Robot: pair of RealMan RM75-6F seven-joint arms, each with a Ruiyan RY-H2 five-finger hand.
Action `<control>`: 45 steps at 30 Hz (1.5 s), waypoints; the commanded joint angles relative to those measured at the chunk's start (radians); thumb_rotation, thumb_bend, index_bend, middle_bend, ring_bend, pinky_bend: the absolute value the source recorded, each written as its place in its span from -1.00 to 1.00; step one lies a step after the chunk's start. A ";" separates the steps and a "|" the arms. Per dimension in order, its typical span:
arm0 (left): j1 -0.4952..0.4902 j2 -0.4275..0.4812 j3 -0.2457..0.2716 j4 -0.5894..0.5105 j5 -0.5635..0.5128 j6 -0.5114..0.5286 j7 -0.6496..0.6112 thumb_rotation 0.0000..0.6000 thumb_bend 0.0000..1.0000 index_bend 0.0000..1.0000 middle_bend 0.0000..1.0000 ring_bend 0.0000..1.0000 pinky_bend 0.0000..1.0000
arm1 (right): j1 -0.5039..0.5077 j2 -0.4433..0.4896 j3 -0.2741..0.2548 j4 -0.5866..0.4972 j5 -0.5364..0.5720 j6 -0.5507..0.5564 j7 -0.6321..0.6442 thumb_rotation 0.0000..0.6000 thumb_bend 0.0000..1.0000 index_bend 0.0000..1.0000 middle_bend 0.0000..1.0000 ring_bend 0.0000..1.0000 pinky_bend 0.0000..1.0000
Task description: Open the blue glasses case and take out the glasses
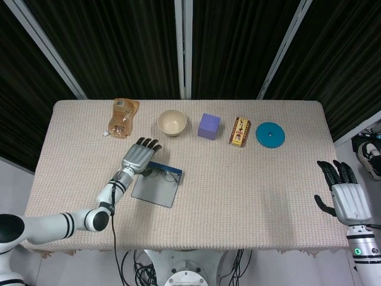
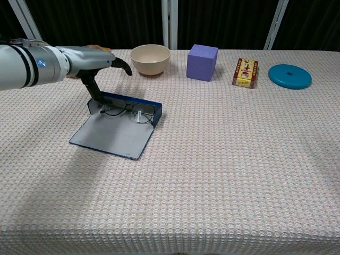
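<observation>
Under the spread, empty left hand (image 2: 87, 62): open glasses case (image 2: 114, 131), long axis left-right.

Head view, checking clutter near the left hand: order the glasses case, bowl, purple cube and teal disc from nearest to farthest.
From the left hand:
1. Glasses case, just beside and below the hand.
2. Bowl, up and right, back row.
3. Purple cube, further right along that row.
4. Teal disc, far right of the row.

Glasses (image 2: 123, 110) in open case (image 2: 114, 133), left of cube (image 2: 202, 62).
</observation>
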 commanded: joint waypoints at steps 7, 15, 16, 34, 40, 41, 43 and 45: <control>-0.019 -0.004 -0.015 0.004 0.076 -0.088 -0.111 1.00 -0.27 -0.38 -0.83 -1.00 -1.00 | -0.004 -0.005 -0.003 0.005 -0.004 0.005 0.006 1.00 -0.53 -0.91 -0.75 -1.00 -0.98; -0.049 -0.028 0.005 0.062 0.013 -0.097 -0.096 1.00 -0.27 -0.32 -0.83 -1.00 -1.00 | -0.008 -0.004 -0.004 0.014 -0.001 0.007 0.018 1.00 -0.53 -0.91 -0.75 -1.00 -0.98; -0.051 -0.029 0.008 0.064 0.008 -0.097 -0.094 1.00 -0.27 -0.31 -0.83 -1.00 -1.00 | -0.008 -0.005 -0.004 0.016 -0.001 0.006 0.019 1.00 -0.53 -0.91 -0.75 -1.00 -0.98; -0.067 -0.035 0.026 0.080 -0.023 -0.084 -0.102 1.00 -0.27 -0.26 -0.80 -1.00 -1.00 | -0.004 -0.005 -0.001 0.018 0.003 -0.002 0.018 1.00 -0.53 -0.91 -0.75 -1.00 -0.98; -0.072 -0.033 0.031 0.080 -0.031 -0.085 -0.102 1.00 -0.26 -0.23 -0.80 -1.00 -1.00 | -0.003 -0.003 -0.001 0.014 0.002 -0.002 0.013 1.00 -0.53 -0.91 -0.75 -1.00 -0.98; -0.072 -0.033 0.032 0.080 -0.033 -0.085 -0.102 1.00 -0.26 -0.22 -0.80 -1.00 -1.00 | -0.003 -0.003 -0.001 0.014 0.003 -0.003 0.013 1.00 -0.53 -0.91 -0.75 -1.00 -0.98; -0.074 -0.032 0.033 0.082 -0.036 -0.086 -0.103 1.00 -0.25 -0.20 -0.79 -1.00 -1.00 | -0.003 -0.003 -0.001 0.013 0.004 -0.003 0.012 1.00 -0.53 -0.91 -0.75 -1.00 -0.98; -0.075 -0.032 0.036 0.084 -0.038 -0.088 -0.103 1.00 -0.25 -0.18 -0.79 -1.00 -1.00 | -0.004 -0.003 -0.001 0.012 0.004 -0.003 0.012 1.00 -0.53 -0.91 -0.75 -1.00 -0.98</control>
